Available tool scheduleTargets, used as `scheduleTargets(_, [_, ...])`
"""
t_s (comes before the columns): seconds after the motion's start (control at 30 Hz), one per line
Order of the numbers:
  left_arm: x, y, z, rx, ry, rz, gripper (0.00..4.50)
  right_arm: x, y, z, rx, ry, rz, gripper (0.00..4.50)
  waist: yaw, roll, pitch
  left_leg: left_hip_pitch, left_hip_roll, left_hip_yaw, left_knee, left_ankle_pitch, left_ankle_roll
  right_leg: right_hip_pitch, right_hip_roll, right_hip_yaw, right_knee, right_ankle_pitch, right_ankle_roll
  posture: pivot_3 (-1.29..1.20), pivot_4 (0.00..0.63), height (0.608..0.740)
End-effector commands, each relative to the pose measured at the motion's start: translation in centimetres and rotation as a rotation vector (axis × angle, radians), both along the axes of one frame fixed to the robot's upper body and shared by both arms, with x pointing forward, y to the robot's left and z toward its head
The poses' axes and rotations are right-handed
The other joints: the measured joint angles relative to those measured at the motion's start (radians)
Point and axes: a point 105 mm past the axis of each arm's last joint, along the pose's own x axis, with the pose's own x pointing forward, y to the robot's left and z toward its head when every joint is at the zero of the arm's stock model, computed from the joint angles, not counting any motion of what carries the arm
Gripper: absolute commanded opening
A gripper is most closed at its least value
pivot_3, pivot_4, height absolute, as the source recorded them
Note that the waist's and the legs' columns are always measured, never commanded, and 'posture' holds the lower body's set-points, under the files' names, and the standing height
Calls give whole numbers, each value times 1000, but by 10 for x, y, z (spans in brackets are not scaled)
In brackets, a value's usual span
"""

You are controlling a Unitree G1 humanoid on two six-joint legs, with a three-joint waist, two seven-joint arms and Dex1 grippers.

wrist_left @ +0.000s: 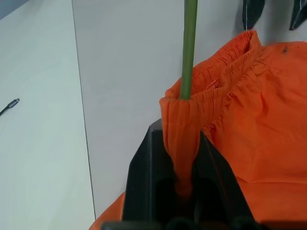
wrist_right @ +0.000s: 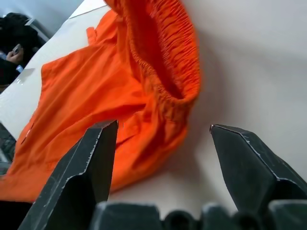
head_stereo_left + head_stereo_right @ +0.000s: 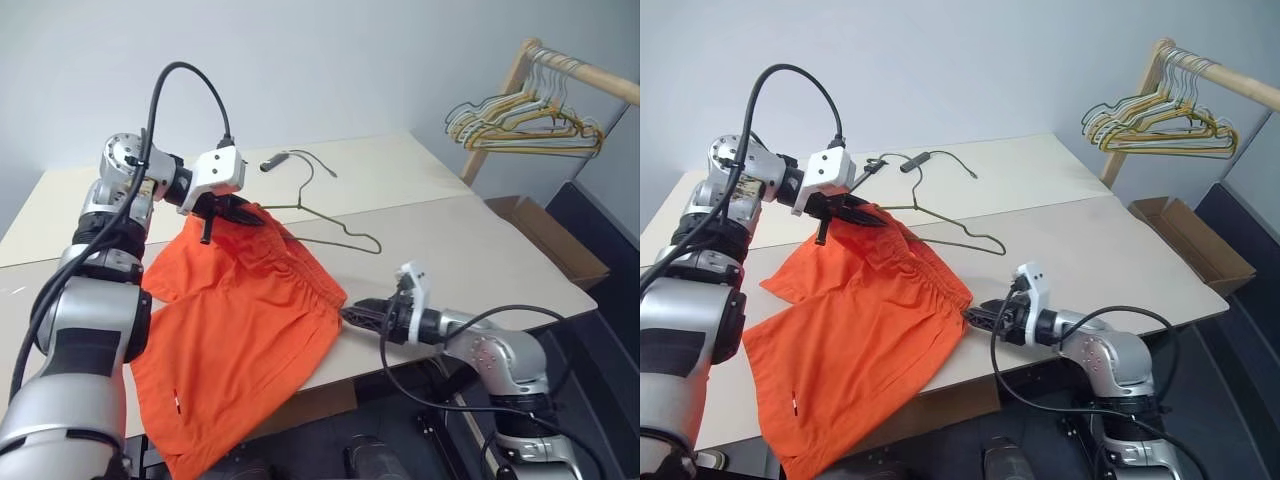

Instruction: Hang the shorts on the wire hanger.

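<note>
With your left gripper clamped on the waistband of the shorts over the wire hanger, close your spread right gripper on the near waistband edge.

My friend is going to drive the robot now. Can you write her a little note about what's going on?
Left pincer: shut on the waistband of the bright orange fabric shorts, lifting that corner.
Right pincer: open, empty, at the table's near edge, pointing at the waistband's other end.
The thin greyish wire hanger is held up above the pale table; one end goes into the waistband beside the left pincer. The shorts' legs hang over the table's front edge.
Done: shorts gripped, hanger partly threaded.
Left: get the shorts properly draped on the hanger.
</note>
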Motion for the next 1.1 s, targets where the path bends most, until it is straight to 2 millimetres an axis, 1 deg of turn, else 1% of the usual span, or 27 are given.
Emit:
scheduleTargets(0.03, [1,3,19,-30,-63,5,0,6,6,8,15,-24,2,3589,2,0,0,0,0,0,0,0,0,0,0,0,0,0,0,-115,0,740])
scheduleTargets(0.07, [1,3,19,-31,-64,6,0,7,6,4,9,-3,-1,3589,2,0,0,0,0,0,0,0,0,0,0,0,0,0,0,-113,0,740])
scheduleTargets(0.17, [1,4,20,-33,-66,10,0,8,9,-5,-27,8,10,2975,2,0,0,0,0,0,0,0,0,0,0,0,0,0,0,-109,0,740])
scheduleTargets(0.2, [1,4,19,-33,-66,11,0,8,10,-5,-24,11,9,2684,2,0,0,0,0,0,0,0,0,0,0,0,0,0,0,-109,0,740])
scheduleTargets(0.3, [1,4,19,-37,-65,13,0,11,14,-6,-21,3,8,1558,2,0,0,0,0,0,0,0,0,0,0,0,0,0,0,-104,0,740])
scheduleTargets(0.43, [-1,6,18,-39,-53,11,0,15,16,-6,-14,2,-7,181,3,0,0,0,0,0,0,0,0,0,0,0,0,0,0,-102,0,740])
scheduleTargets(0.47, [-1,7,18,-38,-51,11,0,16,16,-6,-13,1,-11,47,3,0,0,0,0,-1,0,0,0,0,0,0,1,0,0,-101,0,740])
scheduleTargets(0.6, [-4,12,20,-37,-42,6,0,21,11,-9,-47,-10,-45,47,2,0,0,0,0,-1,0,0,0,0,0,0,1,0,0,-103,0,740])
scheduleTargets(0.7, [-8,17,19,-29,-31,3,0,26,2,-11,-78,-34,-66,47,2,0,0,0,0,-1,0,0,0,0,0,0,1,0,0,-106,0,740])
scheduleTargets(0.87, [-14,26,19,-20,-24,2,0,36,-23,-8,-152,-85,-85,47,0,0,0,0,0,-1,0,0,0,0,0,0,1,0,0,-105,0,740])
scheduleTargets(1.03, [-22,24,19,-31,-10,-37,0,42,-48,-4,-231,-116,-51,47,4,0,0,0,0,-1,0,0,0,0,0,-1,1,0,0,-95,0,740])
scheduleTargets(1.1, [-25,24,18,-27,-4,-46,0,44,-55,-3,-251,-124,-45,47,6,0,0,0,0,-1,0,0,0,0,0,-1,1,0,0,-94,0,740])
